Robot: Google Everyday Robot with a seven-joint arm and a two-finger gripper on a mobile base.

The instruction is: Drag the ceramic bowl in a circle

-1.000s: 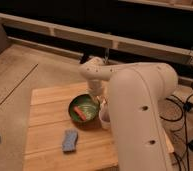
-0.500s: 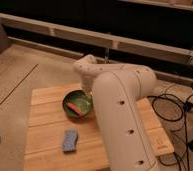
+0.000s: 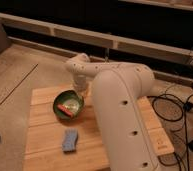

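- Ceramic bowl (image 3: 69,104): round, shallow, glossy green with a darker rim. It sits left of frame centre, on the upper left part of the wooden table (image 3: 45,140). Its opening looks tipped a little toward the viewer.
- Inside the bowl: a small red-orange object (image 3: 65,108) lying near the lower left of the basin. Cannot make out what it is. A pale glare patch shows on the right inner wall.
- Robot arm (image 3: 117,117): a bulky white link fills the centre and lower centre of the frame, running from the bottom edge up toward the middle. It bends at a rounded elbow in the upper centre and reaches left and down toward the bowl.
- Gripper (image 3: 80,91): at the bowl's upper right rim, just below the white wrist. The fingers are drawn fully together. They appear to meet the rim, but whether they pinch it or only press on it cannot be told from this angle.
- Blue sponge (image 3: 70,140): rectangular, flat on the table, below the bowl and apart from it, lower left of centre.
- Table: pale wood planks, light grain, occupying the lower half of the frame.
- Black cables (image 3: 176,107) loop on the floor at the right edge, beside the table.
- Background: dark wall with a pale horizontal rail (image 3: 90,36) across the upper frame.
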